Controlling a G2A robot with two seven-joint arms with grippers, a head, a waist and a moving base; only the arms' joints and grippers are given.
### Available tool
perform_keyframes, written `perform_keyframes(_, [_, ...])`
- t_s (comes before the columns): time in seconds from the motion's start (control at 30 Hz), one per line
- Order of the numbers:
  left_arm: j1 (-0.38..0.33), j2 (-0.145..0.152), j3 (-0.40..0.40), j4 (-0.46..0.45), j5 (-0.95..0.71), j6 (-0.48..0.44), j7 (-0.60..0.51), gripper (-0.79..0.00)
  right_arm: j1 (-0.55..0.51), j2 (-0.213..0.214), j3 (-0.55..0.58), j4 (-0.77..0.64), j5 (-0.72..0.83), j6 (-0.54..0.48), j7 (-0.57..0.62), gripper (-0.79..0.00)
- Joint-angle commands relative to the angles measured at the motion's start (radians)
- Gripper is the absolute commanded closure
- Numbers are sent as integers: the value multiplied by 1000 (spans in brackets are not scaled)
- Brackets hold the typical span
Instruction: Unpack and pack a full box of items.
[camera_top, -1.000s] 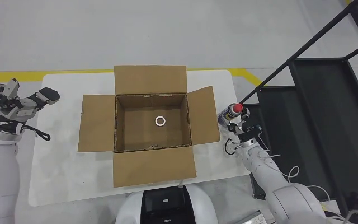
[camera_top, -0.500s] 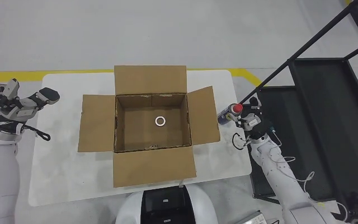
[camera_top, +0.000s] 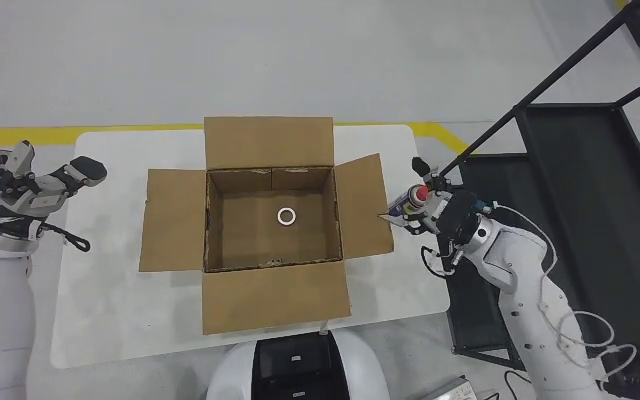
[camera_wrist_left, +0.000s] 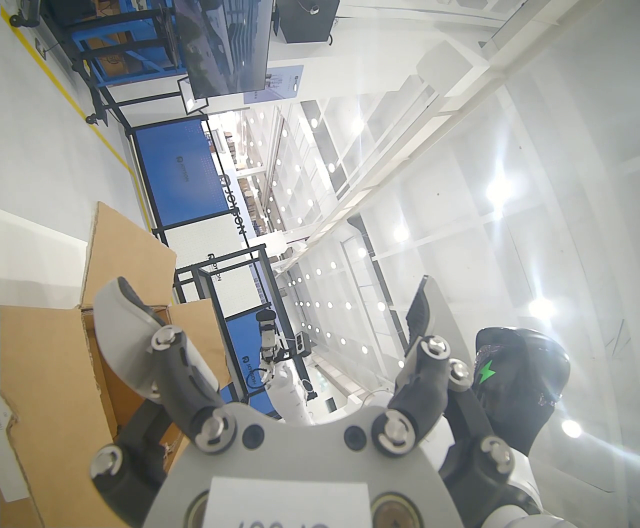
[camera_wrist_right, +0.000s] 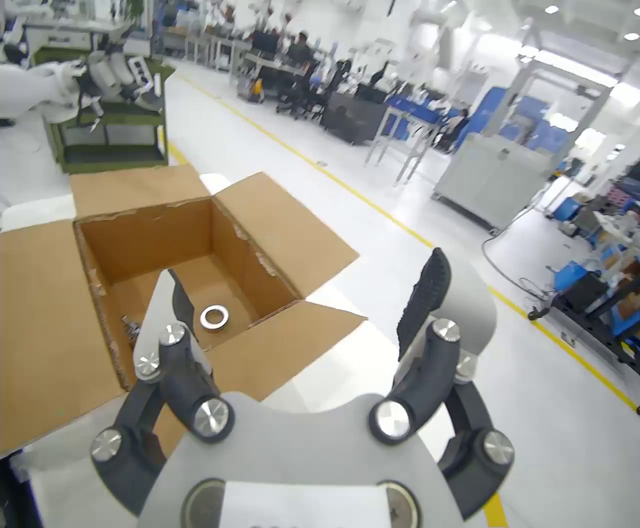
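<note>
Grey workshop floor (camera_top: 300, 50) fills the upper frame of the top view, crossed by a yellow line (camera_top: 100, 128). A black metal rack (camera_top: 570, 180) stands at right. The white table (camera_top: 100, 300), centre, carries the cardboard box (camera_top: 270, 140), all four flaps folded out. Right gripper (camera_top: 400, 190) sits right of the box, fingers spread, grasping nothing. Left gripper (camera_wrist_left: 270, 320), at far left, is likewise released. A red-capped can (camera_top: 423, 193) stands at the table's right edge. One metal ring (camera_top: 287, 215) lies on the box floor.
</note>
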Motion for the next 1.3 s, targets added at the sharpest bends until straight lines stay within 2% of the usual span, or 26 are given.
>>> perform_keyframes(0.0, [0, 0, 0, 0, 0, 0, 0, -785, 42, -1, -40, -15, 52, -22, 173, -785])
perform_keyframes(0.1, [0, 0, 0, 0, 0, 0, 0, -785, 115, -4, -117, -1, 151, -52, 315, -785])
perform_keyframes(0.13, [0, 0, 0, 0, 0, 0, 0, -785, 121, -4, -127, 5, 164, -66, 330, -785])
perform_keyframes(0.67, [0, 0, 0, 0, 0, 0, 0, -785, 126, -4, -137, -8, 158, -67, 337, -785])
perform_keyframes(0.77, [0, 0, 0, 0, 0, 0, 0, -785, 195, -9, -211, -26, 127, -26, 461, -785])
perform_keyframes(0.9, [0, 0, 0, 0, 0, 0, 0, -785, 362, -28, -388, -17, 113, 25, 754, -785])
perform_keyframes(1.03, [0, 0, 0, 0, 0, 0, 0, -785, 532, -63, -562, 86, 198, 93, 949, -785])
perform_keyframes(1.17, [0, 0, 0, 0, 0, 0, 0, -785, 646, -100, -670, 242, 344, 167, 1004, -785])
perform_keyframes(1.27, [0, 0, 0, 0, 0, 0, 0, -785, 662, -104, -680, 268, 355, 178, 1015, -785])
